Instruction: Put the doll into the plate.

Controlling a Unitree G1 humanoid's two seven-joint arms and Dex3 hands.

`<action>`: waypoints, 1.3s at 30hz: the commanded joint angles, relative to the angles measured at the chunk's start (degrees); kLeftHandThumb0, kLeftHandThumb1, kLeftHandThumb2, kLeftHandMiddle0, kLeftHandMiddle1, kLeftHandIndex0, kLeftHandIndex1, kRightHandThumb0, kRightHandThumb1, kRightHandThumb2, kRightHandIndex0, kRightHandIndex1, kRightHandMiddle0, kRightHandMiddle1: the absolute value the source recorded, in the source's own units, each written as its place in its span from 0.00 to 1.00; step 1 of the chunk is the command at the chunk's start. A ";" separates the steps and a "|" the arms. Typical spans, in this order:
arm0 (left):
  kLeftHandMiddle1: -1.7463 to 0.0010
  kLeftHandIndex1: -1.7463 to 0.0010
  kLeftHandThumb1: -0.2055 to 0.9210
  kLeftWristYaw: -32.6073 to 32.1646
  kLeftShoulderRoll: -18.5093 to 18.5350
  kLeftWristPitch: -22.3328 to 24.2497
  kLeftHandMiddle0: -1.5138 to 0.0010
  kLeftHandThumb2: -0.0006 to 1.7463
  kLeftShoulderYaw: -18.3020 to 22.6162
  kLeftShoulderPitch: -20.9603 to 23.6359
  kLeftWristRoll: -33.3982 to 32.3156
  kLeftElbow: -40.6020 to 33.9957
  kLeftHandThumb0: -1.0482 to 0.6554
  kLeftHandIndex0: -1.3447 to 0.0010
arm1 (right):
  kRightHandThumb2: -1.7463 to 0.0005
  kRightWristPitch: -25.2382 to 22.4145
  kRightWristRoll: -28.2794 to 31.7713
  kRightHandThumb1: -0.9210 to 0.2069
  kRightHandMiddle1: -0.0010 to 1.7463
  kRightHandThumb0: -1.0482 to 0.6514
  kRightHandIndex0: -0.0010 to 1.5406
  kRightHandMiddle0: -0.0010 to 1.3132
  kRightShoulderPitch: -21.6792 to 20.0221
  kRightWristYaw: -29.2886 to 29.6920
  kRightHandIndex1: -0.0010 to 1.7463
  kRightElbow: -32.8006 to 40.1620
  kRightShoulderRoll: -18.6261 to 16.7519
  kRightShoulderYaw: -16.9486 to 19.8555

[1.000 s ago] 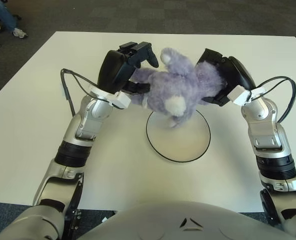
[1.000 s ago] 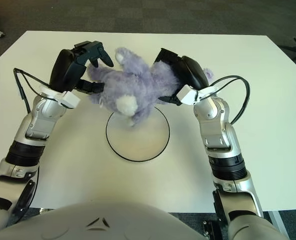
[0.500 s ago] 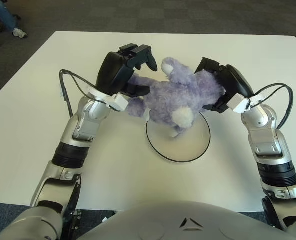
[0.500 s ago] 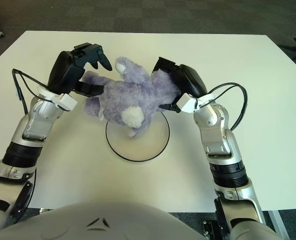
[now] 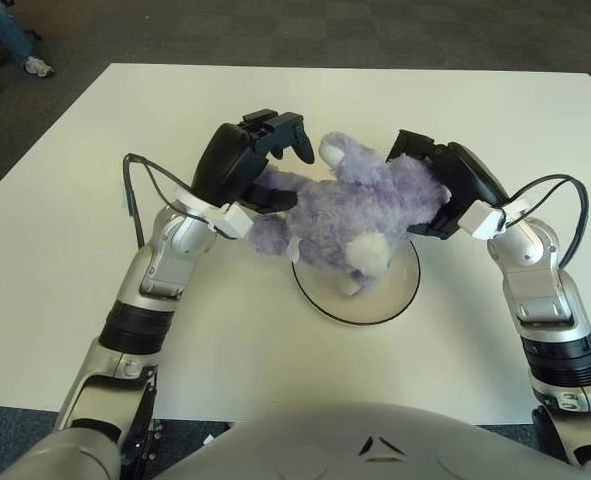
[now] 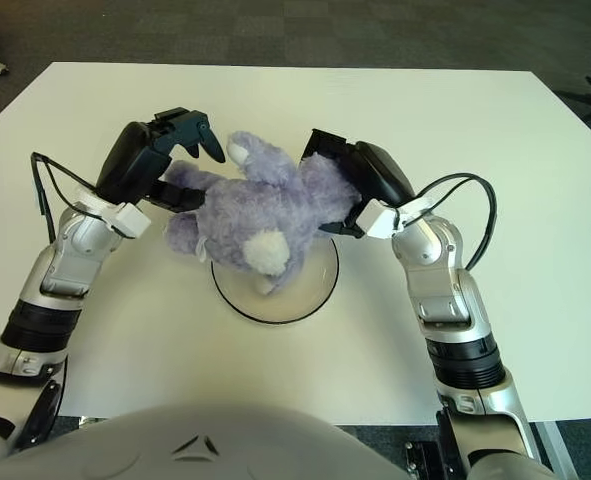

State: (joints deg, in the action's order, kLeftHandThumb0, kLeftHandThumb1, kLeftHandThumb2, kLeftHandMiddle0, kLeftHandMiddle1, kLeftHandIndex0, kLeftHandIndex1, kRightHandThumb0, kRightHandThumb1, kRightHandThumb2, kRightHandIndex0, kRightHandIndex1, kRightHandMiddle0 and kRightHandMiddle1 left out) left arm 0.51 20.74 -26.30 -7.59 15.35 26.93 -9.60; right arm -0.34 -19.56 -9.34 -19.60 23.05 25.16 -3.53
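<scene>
- Left eye view: no legible writing. The left hand (image 5: pixel 247 160) and right hand (image 5: pixel 445 185) have the purple doll (image 5: pixel 340 215) between them, only the right hand's fingers curled onto its plush, above the far rim of the plate (image 5: pixel 393 300) on the white table (image 5: pixel 65 190).
- Right eye view: the doll (image 6: pixel 260 215) hangs lower than a second ago, nearer the plate (image 6: pixel 310 300), still gripped.

You have a white table (image 5: pixel 95 200) standing on dark carpet, and a round white plate (image 5: pixel 385 300) with a dark rim lies near its middle.
</scene>
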 commanded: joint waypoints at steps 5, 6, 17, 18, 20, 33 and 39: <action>0.06 0.14 0.39 0.47 0.46 -0.90 0.58 0.74 0.64 -0.50 -0.21 -0.26 0.61 0.51 | 0.09 -1.32 1.98 0.88 1.00 0.62 0.66 0.60 1.41 -1.86 0.71 2.47 0.93 1.17; 0.05 0.14 0.39 0.48 0.49 -1.02 0.58 0.75 0.68 -0.51 -0.26 -0.24 0.61 0.50 | 0.09 -1.63 2.03 0.88 1.00 0.62 0.66 0.61 1.50 -2.16 0.71 2.71 1.05 1.13; 0.01 0.16 0.35 0.85 0.46 -1.69 0.56 0.78 0.55 -0.58 -0.14 0.32 0.61 0.49 | 0.11 -3.98 1.34 0.84 1.00 0.62 0.63 0.56 2.69 -4.90 0.74 5.52 3.04 1.74; 0.01 0.17 0.34 0.86 0.44 -1.72 0.56 0.79 0.55 -0.60 -0.09 0.35 0.61 0.49 | 0.12 -4.10 1.25 0.83 1.00 0.62 0.63 0.55 2.69 -4.99 0.74 5.59 3.12 1.72; 0.00 0.17 0.34 0.87 0.42 -1.80 0.55 0.79 0.54 -0.65 0.06 0.42 0.61 0.49 | 0.13 -4.43 0.73 0.82 1.00 0.62 0.63 0.54 2.85 -5.07 0.74 6.00 3.46 1.74; 0.02 0.16 0.34 0.72 0.32 -2.31 0.56 0.79 0.53 -0.90 0.25 0.73 0.61 0.49 | 0.15 -6.81 -1.89 0.67 0.99 0.61 0.50 0.37 3.84 -4.46 0.97 8.04 4.28 2.62; 0.02 0.16 0.35 0.64 0.24 -2.23 0.56 0.78 0.55 -0.94 0.46 0.69 0.61 0.49 | 0.21 -7.97 -3.66 0.60 0.95 0.61 0.45 0.35 3.33 -4.91 1.00 8.25 5.07 2.75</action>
State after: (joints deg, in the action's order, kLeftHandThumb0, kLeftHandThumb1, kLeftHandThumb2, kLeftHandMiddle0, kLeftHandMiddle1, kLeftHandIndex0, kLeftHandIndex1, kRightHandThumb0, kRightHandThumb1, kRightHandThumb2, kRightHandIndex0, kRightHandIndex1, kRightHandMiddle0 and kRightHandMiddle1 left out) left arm 1.19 20.70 -28.19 -7.44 14.94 27.09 -8.99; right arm -7.61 -22.25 -5.66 -24.42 30.31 29.19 -1.53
